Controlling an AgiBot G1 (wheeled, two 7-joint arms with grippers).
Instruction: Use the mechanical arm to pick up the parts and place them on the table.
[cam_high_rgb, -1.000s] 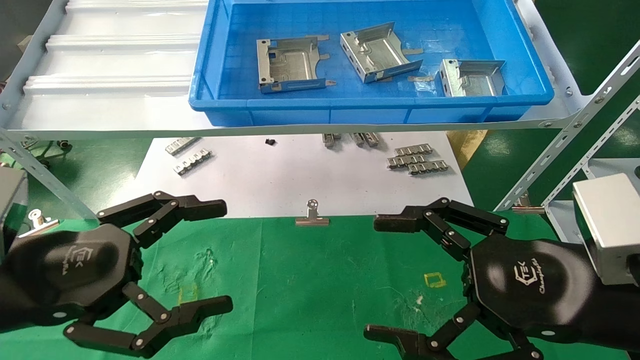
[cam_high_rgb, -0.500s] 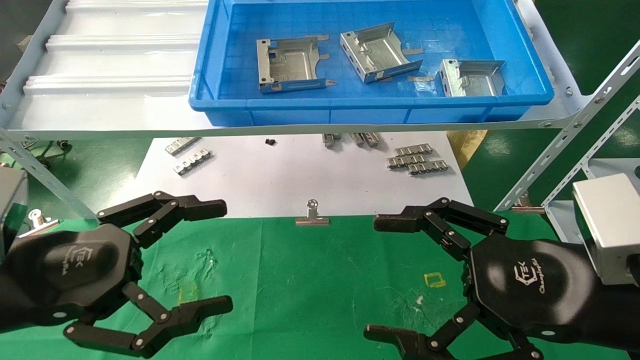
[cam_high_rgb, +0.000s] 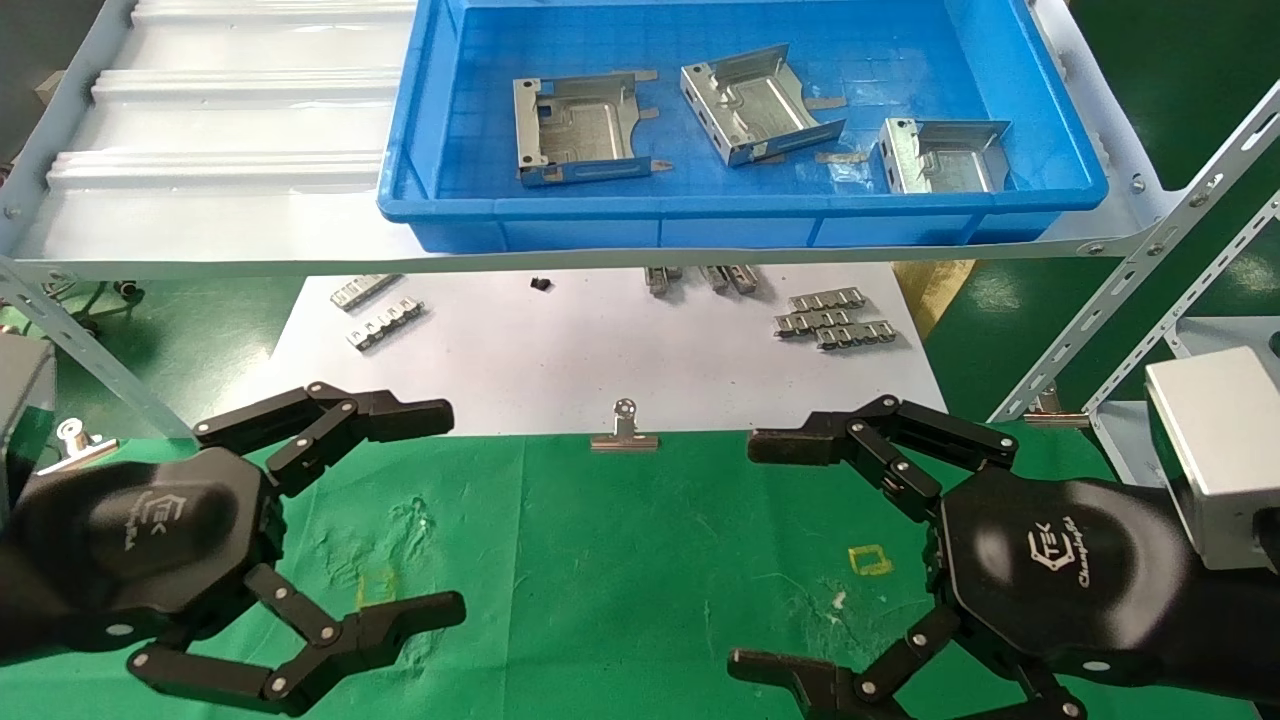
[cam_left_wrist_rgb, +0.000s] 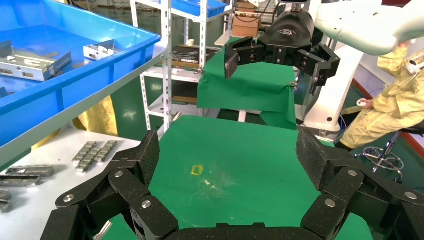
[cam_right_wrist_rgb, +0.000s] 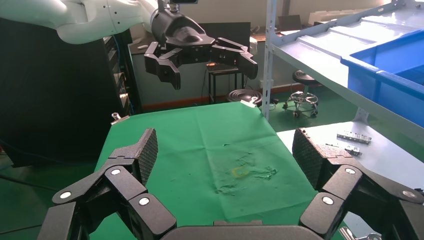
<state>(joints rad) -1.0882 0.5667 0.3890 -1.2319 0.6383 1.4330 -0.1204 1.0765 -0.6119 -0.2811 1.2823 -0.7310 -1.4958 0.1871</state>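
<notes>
Parts (cam_high_rgb: 583, 130) not yet picked: three lie in the blue bin (cam_high_rgb: 420, 150) on the shelf (cam_high_rgb: 230, 130).
Bin is raised above and well forward of both grippers. Left gripper (cam_high_rgb: 435, 510) and right gripper (cam_high_rgb: 760, 550) are held low over the table (cam_high_rgb: 620, 560), jaws spread wide, nothing gripped. Right part (cam_high_rgb: 945, 155) is judged nearest the right gripper, left part nearest the left; reach must go up and forward.
</notes>
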